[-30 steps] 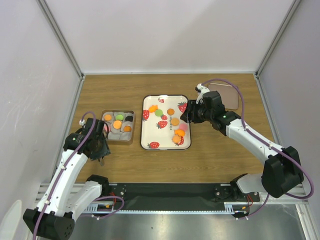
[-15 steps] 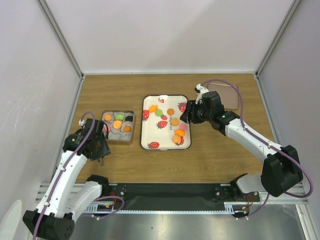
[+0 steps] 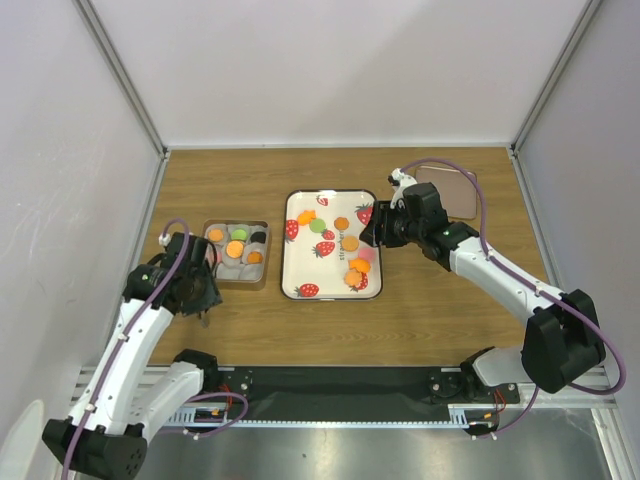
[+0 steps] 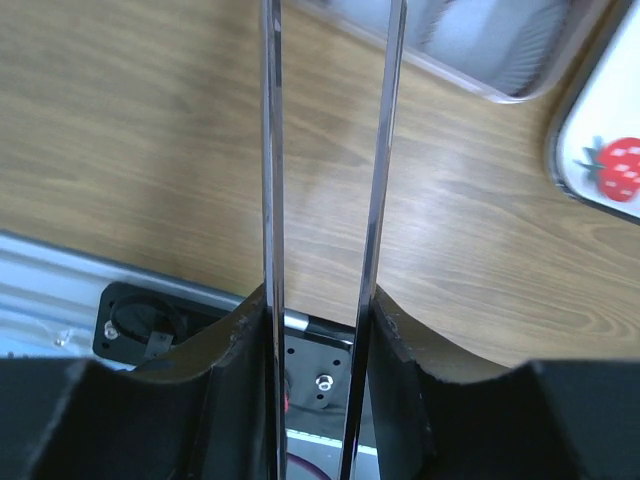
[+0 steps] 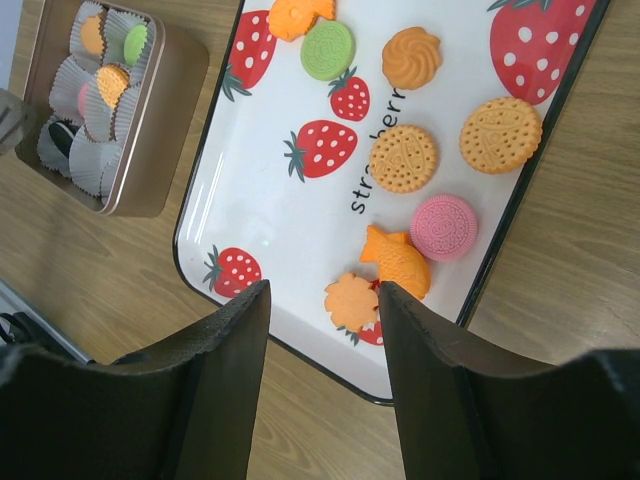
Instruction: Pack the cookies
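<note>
Several cookies lie on the strawberry-print tray [image 3: 300, 270]: a green one [image 5: 328, 49], an orange swirl [image 5: 411, 57], two round orange ones [image 5: 403, 158], a pink one [image 5: 444, 227], an orange fish [image 5: 402, 264] and an orange flower [image 5: 351, 301]. More cookies sit in paper cups inside the tin [image 3: 236, 275]. My right gripper [image 5: 322, 295] hangs open over the tray's near right part [image 3: 372, 236], holding nothing. My left gripper [image 4: 320, 305] is part open, with metal tongs [image 4: 272, 150] between its fingers, over the wood just in front of the tin [image 4: 500, 60]. The tongs' tips are out of view.
A brownish lid [image 3: 455, 190] lies on the table at the back right, behind the right arm. Metal frame posts and white walls close in the sides and back. The arms' base rail [image 3: 340, 385] runs along the near edge.
The left wrist has risen a little with the tongs. The right arm and the cookies have not moved.
</note>
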Controlling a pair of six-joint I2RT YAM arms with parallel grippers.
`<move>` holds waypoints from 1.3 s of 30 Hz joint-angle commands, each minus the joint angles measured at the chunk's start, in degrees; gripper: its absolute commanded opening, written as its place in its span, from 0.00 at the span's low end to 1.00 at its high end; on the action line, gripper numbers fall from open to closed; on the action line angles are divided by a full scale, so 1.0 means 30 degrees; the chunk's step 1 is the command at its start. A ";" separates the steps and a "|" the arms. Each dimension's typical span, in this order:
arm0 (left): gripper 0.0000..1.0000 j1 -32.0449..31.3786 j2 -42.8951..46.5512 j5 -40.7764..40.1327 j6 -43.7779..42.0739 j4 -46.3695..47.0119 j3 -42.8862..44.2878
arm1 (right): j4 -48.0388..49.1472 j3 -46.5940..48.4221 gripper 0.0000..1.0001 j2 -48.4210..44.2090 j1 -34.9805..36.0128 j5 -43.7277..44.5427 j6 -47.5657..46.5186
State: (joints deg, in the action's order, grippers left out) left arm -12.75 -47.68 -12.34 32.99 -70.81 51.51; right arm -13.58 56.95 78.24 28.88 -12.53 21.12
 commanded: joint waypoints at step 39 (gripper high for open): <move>0.49 -1.7252 -1.3637 0.0187 0.1776 0.6727 0.7382 | -0.0775 0.0939 0.53 -0.1968 -0.1015 0.2831 -0.0303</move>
State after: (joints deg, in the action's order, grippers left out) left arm -63.72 -88.18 -11.35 38.61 -51.51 71.50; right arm -16.21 57.84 74.13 25.67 -4.75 20.91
